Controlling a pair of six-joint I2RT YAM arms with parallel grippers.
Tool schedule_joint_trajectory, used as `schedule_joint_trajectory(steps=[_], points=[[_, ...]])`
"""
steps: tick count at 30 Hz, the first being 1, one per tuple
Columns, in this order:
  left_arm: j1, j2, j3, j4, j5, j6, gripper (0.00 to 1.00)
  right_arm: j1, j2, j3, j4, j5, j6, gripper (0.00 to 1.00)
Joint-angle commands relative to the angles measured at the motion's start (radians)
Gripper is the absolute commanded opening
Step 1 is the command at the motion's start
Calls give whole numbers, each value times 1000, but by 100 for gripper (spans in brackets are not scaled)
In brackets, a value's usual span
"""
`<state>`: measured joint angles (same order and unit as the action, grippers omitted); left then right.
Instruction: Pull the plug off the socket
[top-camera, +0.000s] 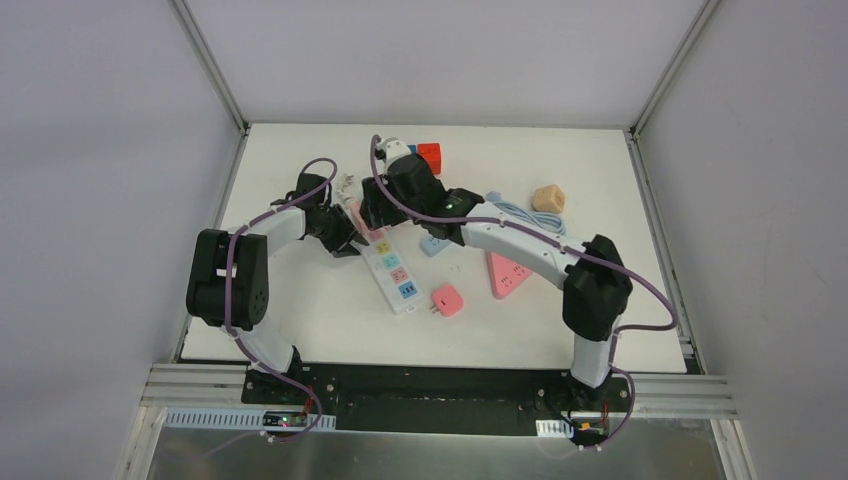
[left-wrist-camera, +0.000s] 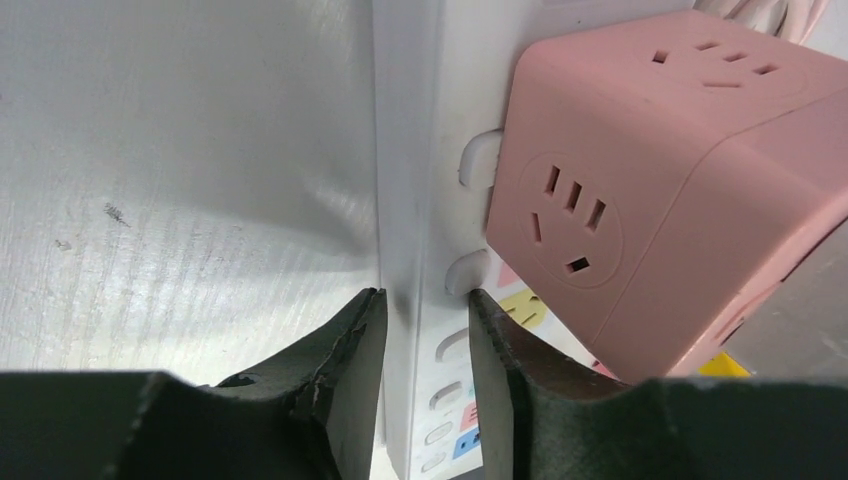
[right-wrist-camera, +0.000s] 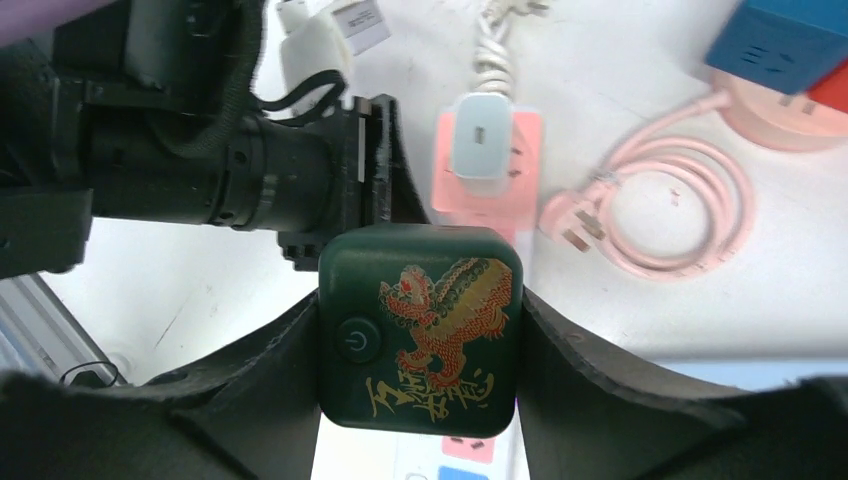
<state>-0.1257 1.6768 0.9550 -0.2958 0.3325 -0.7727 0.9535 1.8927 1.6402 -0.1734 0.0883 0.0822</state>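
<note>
Centrally, the dark green plug (right-wrist-camera: 418, 345), printed with a red-and-gold dragon, sits directly over the white power strip (top-camera: 392, 268), clamped on both sides by the right gripper (right-wrist-camera: 420, 305). Whether its pins are still seated cannot be told. The left gripper (left-wrist-camera: 425, 310) is opening at the strip's long edge, one finger on the side wall and one on the top face. Just beyond, a pink cube adapter (left-wrist-camera: 640, 180) stands on the strip. A coiled pink cable (right-wrist-camera: 680, 200) lies on the table (top-camera: 300, 310).
</note>
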Motion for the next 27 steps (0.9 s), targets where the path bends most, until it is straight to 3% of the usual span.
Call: schedule_joint_trajectory(steps=[1, 6, 12, 21, 23, 27], points=[[-22, -20, 9, -64, -20, 54, 39, -74, -162, -101, 7, 8, 16, 0], [-23, -86, 126, -171, -64, 118, 49, -181, -268, -261, -59, -76, 57, 4], [-26, -223, 130, -202, -290, 149, 49, -244, -316, -434, -141, -121, 72, 15], [-25, -281, 138, -195, -378, 172, 48, -256, -268, -485, -253, -142, 96, 28], [-26, -289, 132, -190, -386, 180, 48, -257, -259, -487, -260, -103, 106, 36], [-25, -303, 119, -187, -401, 193, 49, -258, -244, -468, -285, -2, 116, 61]])
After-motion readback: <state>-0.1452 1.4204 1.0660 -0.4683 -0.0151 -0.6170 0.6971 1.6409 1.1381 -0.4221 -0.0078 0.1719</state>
